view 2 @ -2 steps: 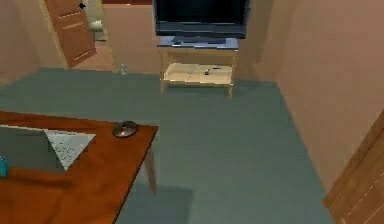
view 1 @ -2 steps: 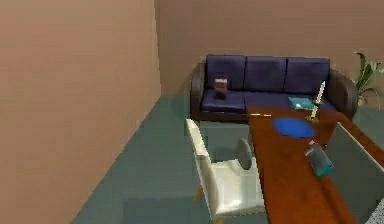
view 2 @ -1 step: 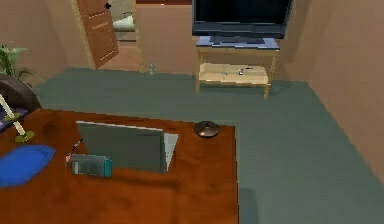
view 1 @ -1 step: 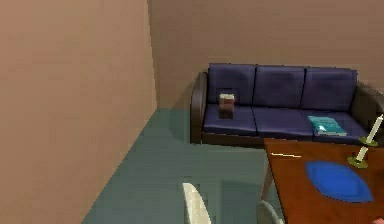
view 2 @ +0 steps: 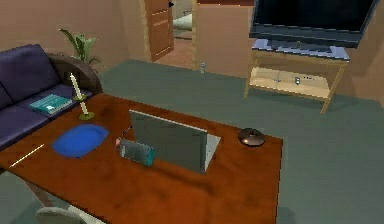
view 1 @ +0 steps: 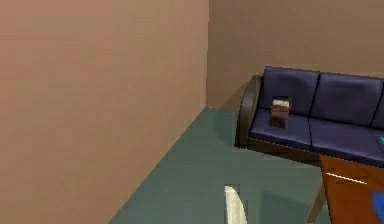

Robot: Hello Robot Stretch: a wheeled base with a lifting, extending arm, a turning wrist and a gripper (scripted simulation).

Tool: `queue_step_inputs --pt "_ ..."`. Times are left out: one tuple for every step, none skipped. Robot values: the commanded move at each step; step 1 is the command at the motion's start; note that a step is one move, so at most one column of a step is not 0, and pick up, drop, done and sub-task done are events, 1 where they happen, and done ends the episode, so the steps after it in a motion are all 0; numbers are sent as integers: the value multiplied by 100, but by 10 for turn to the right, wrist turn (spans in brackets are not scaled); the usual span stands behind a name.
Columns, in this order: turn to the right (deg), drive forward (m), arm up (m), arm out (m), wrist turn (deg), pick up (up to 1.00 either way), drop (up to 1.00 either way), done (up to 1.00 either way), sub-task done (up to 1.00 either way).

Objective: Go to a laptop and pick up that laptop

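Laptop (view 2: 172, 142) stands lid-up near the middle of a reddish wooden table (view 2: 230, 185) in the arm side view, the grey back of its lid turned toward my camera. Just beside its lower left corner lies a small teal object (view 2: 137, 152), too small for me to name. A blue oval pad (view 2: 80, 140) lies toward the table's left edge, and a white candle (view 2: 76, 92) in a low holder stands near the far left corner. A thin yellow stick (view 2: 28, 155) lies close to the left edge. A dark round thing (view 2: 251, 137) rests near the table's far right corner, well apart from the laptop.

Beyond the table's left end I see a dark blue sofa (view 2: 25, 75) with a teal book (view 2: 50, 102) on its seat, and a plant (view 2: 80, 45) behind its arm. Across the green floor a TV (view 2: 312, 20) stands on a pale wooden stand (view 2: 300, 90), with a doorway (view 2: 170, 25) to its left.

In the forward view the sofa (view 1: 320, 105) lines the far wall, with a small dark-and-light object (view 1: 282, 110) on its left cushion. The table's corner (view 1: 355, 185) cuts in at lower right. A white shape (view 1: 235, 205) rises from the bottom edge; I cannot say what it is. I cannot tell how the gripper's fingers stand, whether spread, pressed together or pinching anything.
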Motion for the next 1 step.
queue_step_inputs --pt "0 0 50 0 0 0 0 0 0"
